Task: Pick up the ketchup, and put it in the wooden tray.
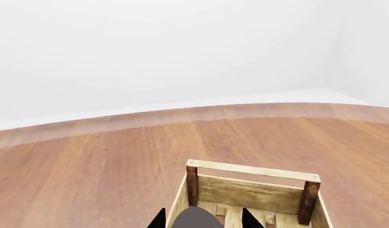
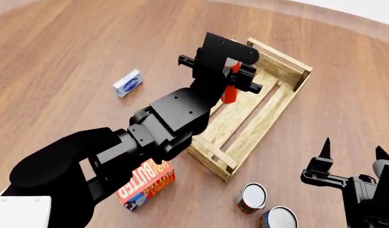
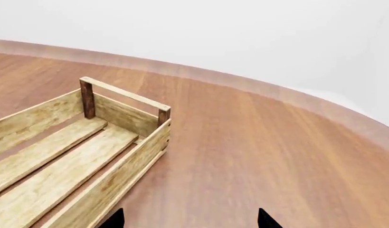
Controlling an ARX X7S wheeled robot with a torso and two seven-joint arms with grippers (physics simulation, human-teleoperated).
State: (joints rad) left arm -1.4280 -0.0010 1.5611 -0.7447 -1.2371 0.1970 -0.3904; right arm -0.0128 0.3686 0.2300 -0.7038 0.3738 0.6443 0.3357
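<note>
The ketchup [image 2: 230, 91], an orange-red bottle, hangs upright over the left side of the wooden tray [image 2: 265, 108]. My left gripper [image 2: 240, 80] is shut on its upper part. In the left wrist view its rounded cap [image 1: 195, 219] shows grey between the dark fingertips [image 1: 158, 220] of the left gripper [image 1: 203, 222], with the far end of the wooden tray [image 1: 251, 192] just beyond. My right gripper [image 2: 353, 154] stands open and empty to the right of the tray's near corner. The right wrist view has the right gripper [image 3: 191, 223] spread wide beside the wooden tray [image 3: 112, 183].
A red-and-yellow butter box [image 2: 147, 184] lies left of the tray's near end, under my left arm. Two short cans [image 2: 252, 197] [image 2: 279, 218] stand at the front, close to my right gripper. A small blue-and-white box [image 2: 128, 82] lies to the far left.
</note>
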